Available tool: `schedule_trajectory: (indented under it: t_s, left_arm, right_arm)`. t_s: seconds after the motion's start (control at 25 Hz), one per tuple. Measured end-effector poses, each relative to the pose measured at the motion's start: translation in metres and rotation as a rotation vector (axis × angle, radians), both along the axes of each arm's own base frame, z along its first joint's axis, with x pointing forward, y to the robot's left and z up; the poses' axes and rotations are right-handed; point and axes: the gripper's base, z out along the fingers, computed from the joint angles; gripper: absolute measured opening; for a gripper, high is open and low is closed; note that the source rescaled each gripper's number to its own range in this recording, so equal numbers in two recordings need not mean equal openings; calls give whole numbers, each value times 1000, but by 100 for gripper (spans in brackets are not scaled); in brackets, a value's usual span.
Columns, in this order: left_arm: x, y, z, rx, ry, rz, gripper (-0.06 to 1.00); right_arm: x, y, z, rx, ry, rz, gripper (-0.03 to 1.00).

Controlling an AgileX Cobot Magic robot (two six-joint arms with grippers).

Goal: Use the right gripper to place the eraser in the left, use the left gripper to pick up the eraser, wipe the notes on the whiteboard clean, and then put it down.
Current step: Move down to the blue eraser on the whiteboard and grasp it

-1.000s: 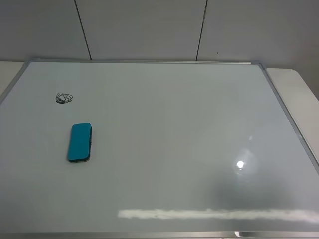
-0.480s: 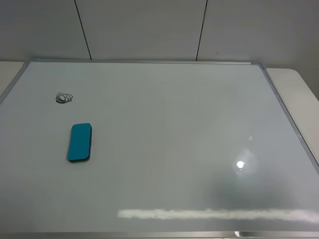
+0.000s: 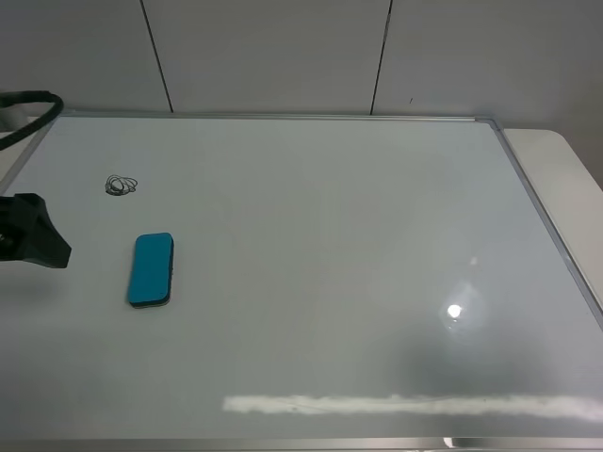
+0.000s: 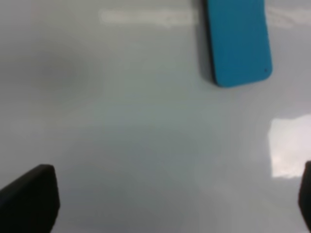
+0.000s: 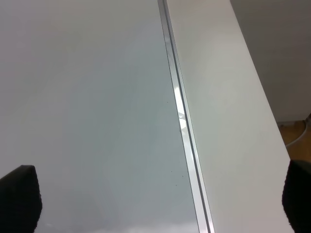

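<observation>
The teal-blue eraser (image 3: 151, 269) lies flat on the left part of the whiteboard (image 3: 330, 235), with nothing holding it. The notes (image 3: 121, 185), a small dark scribble, sit a little beyond it. My left gripper (image 3: 38, 243) is at the board's left edge, left of the eraser and apart from it. In the left wrist view the left gripper (image 4: 167, 204) is open and empty, with its fingertips (image 4: 31, 199) far apart and the eraser (image 4: 238, 41) ahead. My right gripper (image 5: 158, 199) is open and empty over the board's right edge; the exterior view does not show it.
The board's silver frame (image 5: 182, 121) runs along the right side, with the white table (image 5: 228, 121) beyond it. A black cable (image 3: 33, 108) loops at the far left. Bright light reflections (image 3: 454, 311) lie on the board's right and near parts. A grey panelled wall (image 3: 283, 56) stands behind.
My left arm and its cable have come into the exterior view from the left edge. The eraser and the notes have not moved.
</observation>
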Motion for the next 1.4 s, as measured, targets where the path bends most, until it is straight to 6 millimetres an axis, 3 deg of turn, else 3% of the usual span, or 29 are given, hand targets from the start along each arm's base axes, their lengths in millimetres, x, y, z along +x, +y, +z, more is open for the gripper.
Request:
schedule_trajectory:
  t_s: [0.28,0.6,0.92,1.4]
  left_arm:
    - [24,-57,-36,142,3,67,100]
    - [73,-96,-47,167,32,78,100]
    - [99,-81,-72,135,134,86,100]
    - [108,-81,-98,134,178,43,100]
  right_arm:
    - [0,0,0,0,0,0,100]
    - [0,0,0,0,0,0,100]
    - [0,0,0,0,0,0,100]
    - [0,0,0,0,0,0,100]
